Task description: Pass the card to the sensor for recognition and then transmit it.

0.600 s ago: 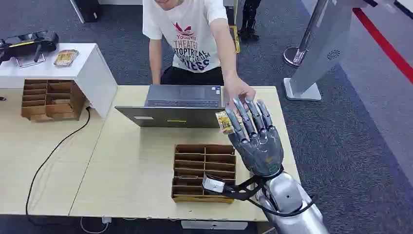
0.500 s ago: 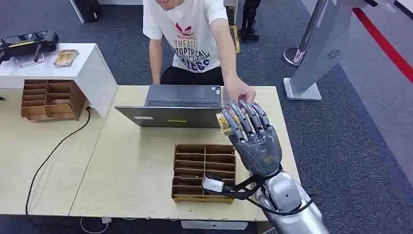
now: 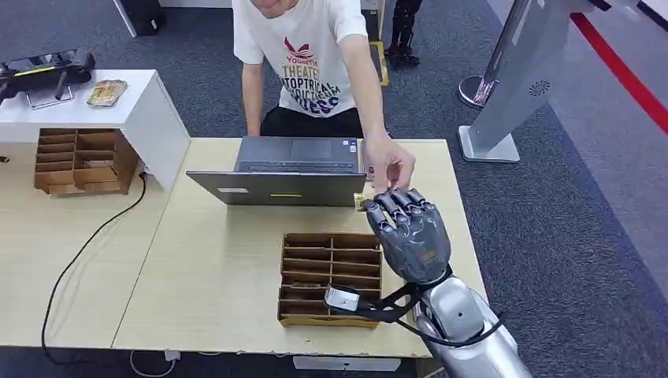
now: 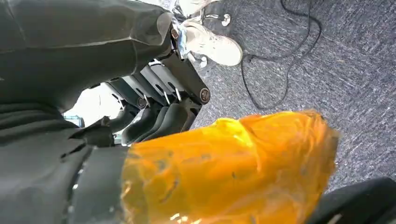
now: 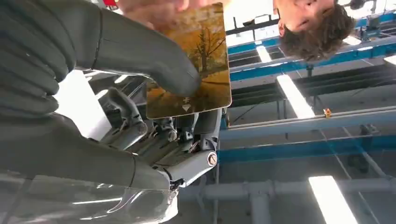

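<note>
Beside the laptop (image 3: 287,175), at its right corner, the robot's right hand (image 3: 408,236) pinches the card (image 5: 192,70) between thumb and curled fingers. A person's hand (image 3: 390,161) reaches down and touches the card too. To do this well, the right hand should close firmly on the card while the person holds it, then keep it as the person lets go. From the head view, most of the card hides behind the fingers. I cannot spot a sensor. The left hand (image 4: 159,112) is above the carpet, its fingers curled.
</note>
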### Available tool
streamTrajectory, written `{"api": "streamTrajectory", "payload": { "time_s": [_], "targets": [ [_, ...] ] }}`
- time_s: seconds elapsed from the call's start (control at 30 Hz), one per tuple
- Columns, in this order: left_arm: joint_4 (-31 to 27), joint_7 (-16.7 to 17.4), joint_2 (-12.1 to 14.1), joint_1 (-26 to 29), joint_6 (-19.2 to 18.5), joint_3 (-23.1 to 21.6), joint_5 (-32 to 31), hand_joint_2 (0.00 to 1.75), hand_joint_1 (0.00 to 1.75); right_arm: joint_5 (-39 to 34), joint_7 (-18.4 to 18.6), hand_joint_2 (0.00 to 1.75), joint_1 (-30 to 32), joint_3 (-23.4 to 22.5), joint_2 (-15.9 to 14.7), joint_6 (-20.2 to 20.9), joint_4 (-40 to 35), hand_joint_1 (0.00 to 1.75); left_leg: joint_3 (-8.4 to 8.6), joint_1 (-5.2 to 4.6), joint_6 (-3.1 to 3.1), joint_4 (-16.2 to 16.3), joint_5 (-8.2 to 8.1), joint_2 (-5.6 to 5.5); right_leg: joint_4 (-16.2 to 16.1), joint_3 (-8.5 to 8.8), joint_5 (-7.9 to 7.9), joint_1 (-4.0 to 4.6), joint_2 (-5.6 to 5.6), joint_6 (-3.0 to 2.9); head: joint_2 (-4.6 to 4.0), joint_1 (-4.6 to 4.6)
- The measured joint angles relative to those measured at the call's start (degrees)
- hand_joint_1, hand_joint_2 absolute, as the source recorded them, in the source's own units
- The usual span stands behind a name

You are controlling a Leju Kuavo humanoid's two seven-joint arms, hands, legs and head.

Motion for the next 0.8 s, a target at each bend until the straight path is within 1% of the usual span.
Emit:
{"api": "streamTrajectory", "payload": {
  "time_s": [0.5, 0.63, 0.7, 0.8],
  "targets": [
    [0.00, 0.00, 0.00, 0.00, 0.00, 0.00, 0.02, 0.00, 1.75, -0.46, 0.02, 1.75, 0.04, 0.81, -0.13, -0.02, 0.68, 1.75, -0.01, 0.00, 0.00, 0.01, 0.00, 0.00, 0.00, -0.02, 0.01, 0.00, 0.00, 0.01, 0.00, 0.02],
    [0.00, 0.00, 0.00, 0.00, 0.00, 0.00, 0.04, 0.00, 1.75, -1.90, -0.26, 1.75, 0.12, 0.92, -0.13, -0.02, 0.76, 1.75, -0.01, 0.00, 0.00, 0.01, 0.00, 0.00, 0.00, -0.02, 0.01, 0.00, 0.00, 0.01, 0.00, 0.00],
    [0.00, 0.00, 0.00, 0.00, 0.02, 0.00, 0.04, 0.00, 1.75, -4.07, -1.38, 1.75, 0.46, 0.90, -0.09, -0.02, 0.81, 1.75, -0.02, 0.00, 0.00, 0.01, 0.00, 0.00, 0.00, -0.02, 0.01, 0.00, 0.00, 0.01, 0.00, 0.00],
    [0.00, 0.00, -0.02, 0.02, 0.17, 0.02, 0.15, 0.00, 1.75, -9.45, -4.46, 1.75, 1.86, -0.11, 0.92, -0.02, 0.50, 1.75, -0.03, 0.00, 0.00, 0.01, 0.00, 0.00, 0.00, -0.02, 0.01, 0.00, 0.00, 0.01, 0.00, 0.00]
  ]
}}
